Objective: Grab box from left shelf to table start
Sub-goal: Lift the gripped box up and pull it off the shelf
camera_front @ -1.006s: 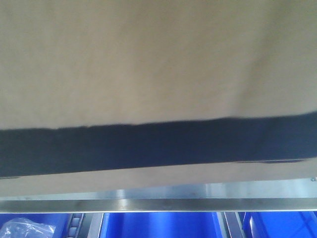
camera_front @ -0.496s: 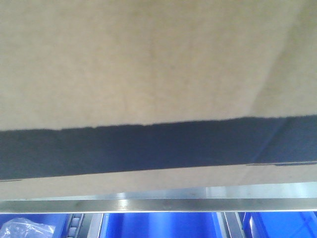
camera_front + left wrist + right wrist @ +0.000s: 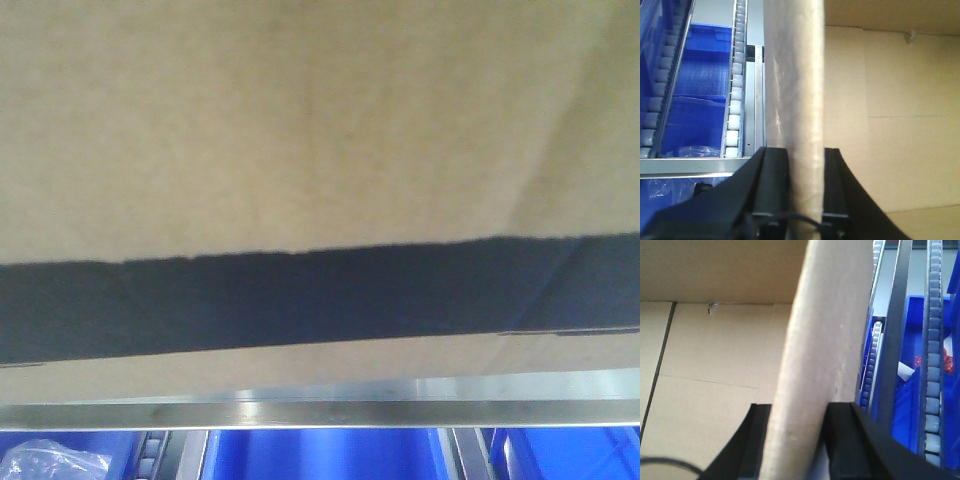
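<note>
The brown cardboard box (image 3: 300,130) fills most of the front view, with a black printed band across its lower part. It hangs just above the silver front rail of the left shelf (image 3: 320,412). My left gripper (image 3: 805,185) is shut on the box's left side wall (image 3: 792,90), one finger outside and one inside. My right gripper (image 3: 795,440) is shut on the box's right side wall (image 3: 830,340) the same way. Both wrist views look into the open, empty box interior (image 3: 900,125).
Blue plastic bins (image 3: 320,455) sit below the rail, one with a clear plastic bag (image 3: 50,465). Roller tracks (image 3: 735,90) and blue bins run left of the box; more rollers (image 3: 935,340) and bins lie right of it.
The box has shifted slightly: its black band sits a little lower on the right and its right edge stays out of view; over the last half second it barely moves.
</note>
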Controlling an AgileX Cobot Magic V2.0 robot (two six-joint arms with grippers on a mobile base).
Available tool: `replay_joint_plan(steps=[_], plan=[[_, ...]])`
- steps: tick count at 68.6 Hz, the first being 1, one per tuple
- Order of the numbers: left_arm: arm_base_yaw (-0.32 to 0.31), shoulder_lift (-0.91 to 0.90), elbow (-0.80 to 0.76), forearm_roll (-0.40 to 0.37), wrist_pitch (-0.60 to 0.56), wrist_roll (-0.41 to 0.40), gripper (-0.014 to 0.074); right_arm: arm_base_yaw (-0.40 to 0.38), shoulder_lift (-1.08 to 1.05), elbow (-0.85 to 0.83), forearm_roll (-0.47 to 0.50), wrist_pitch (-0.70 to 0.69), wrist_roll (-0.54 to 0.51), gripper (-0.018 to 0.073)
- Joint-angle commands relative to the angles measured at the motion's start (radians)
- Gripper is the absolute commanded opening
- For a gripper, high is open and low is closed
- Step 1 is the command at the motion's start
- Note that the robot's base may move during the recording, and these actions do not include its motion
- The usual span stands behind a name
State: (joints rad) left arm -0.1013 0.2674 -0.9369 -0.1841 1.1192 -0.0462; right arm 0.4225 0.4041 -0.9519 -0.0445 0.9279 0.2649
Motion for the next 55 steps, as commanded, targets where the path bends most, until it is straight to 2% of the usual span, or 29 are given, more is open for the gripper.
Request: replay_joint_plan(steps=[1, 25, 55], plan=[[-0.005, 0.006, -0.042, -0.071, -0.165, -0.004, -0.0092, -0.005, 0.005, -0.028, -0.067, -0.133, -0.011, 0.0057], [-0.005, 0.008, -0.024, -0.071, -0.165, -0.004, -0.0092, -0.005, 0.005, -0.028, -0.067, -0.132, -0.011, 0.0057], [-0.005, 0.008, 0.112, -0.071, -0.165, -0.004, -0.0092, -0.005, 0.005, -0.028, -0.067, -0.132, -0.011, 0.0057]])
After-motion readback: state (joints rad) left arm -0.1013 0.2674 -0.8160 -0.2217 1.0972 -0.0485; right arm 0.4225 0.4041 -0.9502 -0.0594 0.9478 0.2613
